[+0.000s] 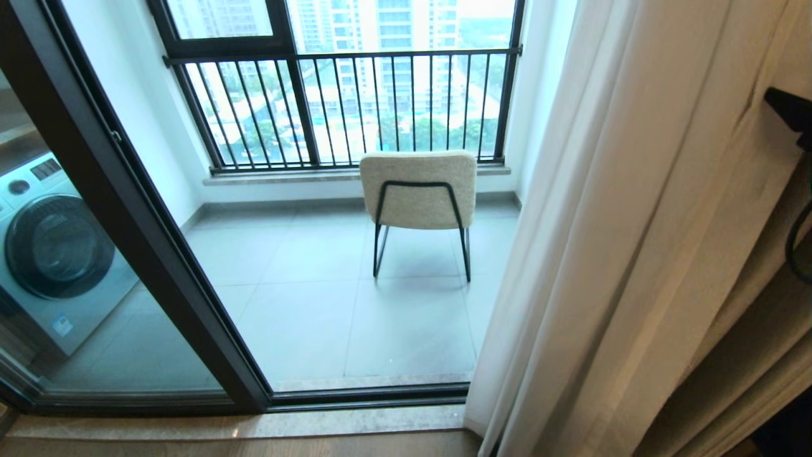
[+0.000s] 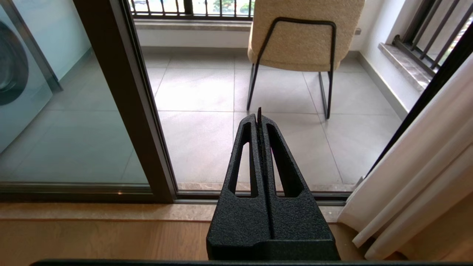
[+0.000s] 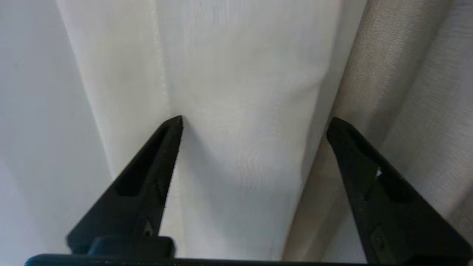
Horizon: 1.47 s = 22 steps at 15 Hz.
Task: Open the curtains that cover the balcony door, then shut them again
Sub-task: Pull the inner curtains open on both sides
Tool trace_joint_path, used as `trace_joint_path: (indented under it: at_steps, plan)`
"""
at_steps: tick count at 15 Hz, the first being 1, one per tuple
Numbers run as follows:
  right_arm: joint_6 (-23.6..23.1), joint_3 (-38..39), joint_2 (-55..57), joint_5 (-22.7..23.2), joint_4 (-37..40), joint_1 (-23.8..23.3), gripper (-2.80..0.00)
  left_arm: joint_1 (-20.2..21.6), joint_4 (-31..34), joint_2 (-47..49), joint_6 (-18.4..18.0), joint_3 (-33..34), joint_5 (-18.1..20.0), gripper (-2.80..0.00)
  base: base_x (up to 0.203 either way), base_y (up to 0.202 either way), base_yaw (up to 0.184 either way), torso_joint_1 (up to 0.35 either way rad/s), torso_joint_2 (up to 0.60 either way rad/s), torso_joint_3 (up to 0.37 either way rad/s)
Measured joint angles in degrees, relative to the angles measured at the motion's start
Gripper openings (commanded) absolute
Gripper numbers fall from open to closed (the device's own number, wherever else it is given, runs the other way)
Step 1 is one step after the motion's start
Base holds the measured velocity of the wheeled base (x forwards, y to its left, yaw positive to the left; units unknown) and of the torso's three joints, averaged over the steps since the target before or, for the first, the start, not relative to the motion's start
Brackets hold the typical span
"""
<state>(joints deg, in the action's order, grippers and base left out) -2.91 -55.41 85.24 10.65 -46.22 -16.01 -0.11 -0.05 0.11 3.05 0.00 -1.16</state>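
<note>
The sheer white curtains [image 1: 583, 254] hang bunched in folds at the right side of the balcony door [image 1: 127, 209], whose dark frame and glass stand uncovered. My right gripper [image 3: 255, 123] is open, close up against the curtains [image 3: 240, 92]. One white fold lies between its spread fingers, unpinched. A dark part of that arm [image 1: 790, 111] shows at the head view's right edge. My left gripper [image 2: 258, 111] is shut and empty, low before the door sill, with the curtains [image 2: 414, 184] off to its side.
A thicker tan drape [image 1: 729, 222] hangs right of the white fabric and shows beside my right finger [image 3: 369, 74]. On the tiled balcony stand a beige chair [image 1: 419, 187] and a washing machine [image 1: 54, 247], with a black-barred railing window [image 1: 355, 108] behind.
</note>
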Motion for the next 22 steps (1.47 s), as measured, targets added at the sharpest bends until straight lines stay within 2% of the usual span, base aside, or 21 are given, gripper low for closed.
trace_joint_path:
  at_steps: [9,17,19,20,22]
  plan:
    - [0.06,12.45,-11.68,0.11,0.93,1.56,0.0,0.0,0.0,0.0,0.0,0.0,0.0,-2.8,0.0,0.0,0.0,0.0,0.0,0.0]
    - [-0.49,24.42,-25.27,-0.11,2.63,6.07,0.0,0.01,-0.02,0.0,0.01,0.0,0.01,-2.8,0.0,0.0,0.0,0.0,0.0,0.0]
    - [-0.77,26.86,-29.24,-0.21,5.01,6.87,0.0,0.01,-0.02,0.0,-0.01,0.0,0.03,-2.8,0.0,0.0,0.0,0.0,0.0,0.0]
    - [-1.4,27.7,-31.26,-0.21,6.76,7.37,-2.8,0.0,-0.02,0.0,-0.02,0.0,0.01,-2.8,0.0,0.0,0.0,0.0,0.0,0.0]
    - [-2.87,29.51,-35.39,-0.29,10.5,8.32,-2.8,0.0,-0.02,0.0,0.0,0.0,0.01,-2.8,0.0,0.0,0.0,0.0,0.0,0.0]
